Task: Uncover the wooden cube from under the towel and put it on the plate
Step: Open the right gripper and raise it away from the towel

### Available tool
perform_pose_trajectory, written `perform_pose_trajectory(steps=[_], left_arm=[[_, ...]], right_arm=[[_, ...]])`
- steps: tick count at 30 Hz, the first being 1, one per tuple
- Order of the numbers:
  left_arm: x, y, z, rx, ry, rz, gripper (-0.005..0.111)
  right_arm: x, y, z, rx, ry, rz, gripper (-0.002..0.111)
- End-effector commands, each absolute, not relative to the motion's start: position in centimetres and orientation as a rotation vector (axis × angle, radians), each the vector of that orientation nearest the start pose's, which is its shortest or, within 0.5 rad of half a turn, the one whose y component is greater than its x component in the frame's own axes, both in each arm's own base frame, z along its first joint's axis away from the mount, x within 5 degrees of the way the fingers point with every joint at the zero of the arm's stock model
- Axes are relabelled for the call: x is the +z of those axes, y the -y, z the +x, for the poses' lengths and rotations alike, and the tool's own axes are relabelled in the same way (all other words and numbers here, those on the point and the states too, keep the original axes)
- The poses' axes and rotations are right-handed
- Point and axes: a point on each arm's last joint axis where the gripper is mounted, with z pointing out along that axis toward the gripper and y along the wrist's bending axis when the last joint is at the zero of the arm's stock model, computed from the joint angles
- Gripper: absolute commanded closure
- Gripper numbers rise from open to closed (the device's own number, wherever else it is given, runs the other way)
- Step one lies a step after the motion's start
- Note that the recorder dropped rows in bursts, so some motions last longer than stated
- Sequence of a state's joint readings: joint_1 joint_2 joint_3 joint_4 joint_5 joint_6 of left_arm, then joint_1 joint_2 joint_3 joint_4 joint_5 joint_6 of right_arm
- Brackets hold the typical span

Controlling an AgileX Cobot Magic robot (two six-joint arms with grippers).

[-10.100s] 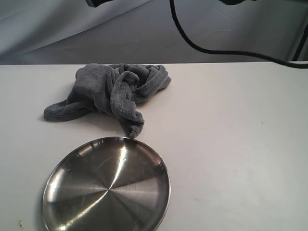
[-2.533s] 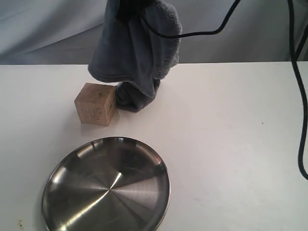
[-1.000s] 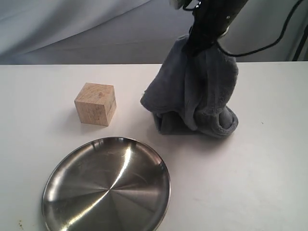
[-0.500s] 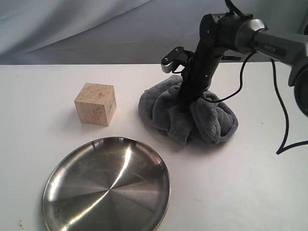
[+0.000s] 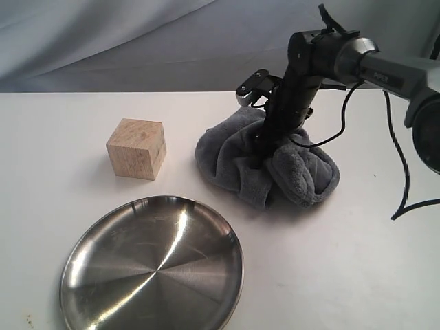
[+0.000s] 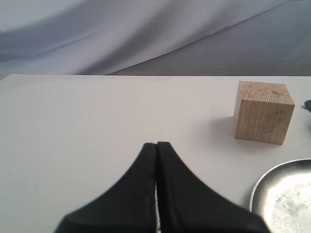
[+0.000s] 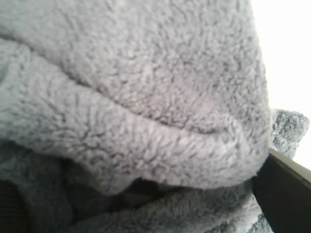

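The wooden cube stands bare on the white table, left of centre, just beyond the plate. The left wrist view also shows the cube and the plate's rim. The grey-blue towel lies in a heap to the right of the cube, apart from it. My right gripper points down into the heap. In its wrist view the towel fills the frame, with dark fingers at the far edges, spread apart. My left gripper is shut and empty, hovering short of the cube.
A white table stretches to the right and front. A grey cloth backdrop hangs behind. A black cable loops down from the right arm, right of the towel.
The towel, which hung from my right gripper earlier, has been lowered into a heap on the table right of the cube. The cube and plate have not moved.
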State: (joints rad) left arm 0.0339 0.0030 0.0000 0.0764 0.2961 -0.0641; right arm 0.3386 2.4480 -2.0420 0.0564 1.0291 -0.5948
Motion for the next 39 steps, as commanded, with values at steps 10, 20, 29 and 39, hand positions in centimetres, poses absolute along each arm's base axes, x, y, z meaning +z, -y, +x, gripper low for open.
perform_pose_trajectory(steps=[10, 20, 29, 39], left_arm=[[18.7, -0.3, 5.5, 0.038, -1.767, -0.040, 0.106], [18.7, -0.3, 5.5, 0.038, -1.767, -0.040, 0.106], [18.7, -0.3, 5.5, 0.038, -1.767, -0.040, 0.106], [18.7, -0.3, 5.5, 0.038, -1.767, -0.040, 0.106]], right_arm=[[20.6, -17.4, 45.8, 0.048, -2.551, -1.250, 0.006], [25.3, -16.8, 45.1, 0.000, -2.446, -1.209, 0.006], [24.9, -17.1, 44.6, 0.068, -2.485, -1.238, 0.006], [26.0, -20.4, 43.8, 0.584, -2.339, -1.177, 0.006]])
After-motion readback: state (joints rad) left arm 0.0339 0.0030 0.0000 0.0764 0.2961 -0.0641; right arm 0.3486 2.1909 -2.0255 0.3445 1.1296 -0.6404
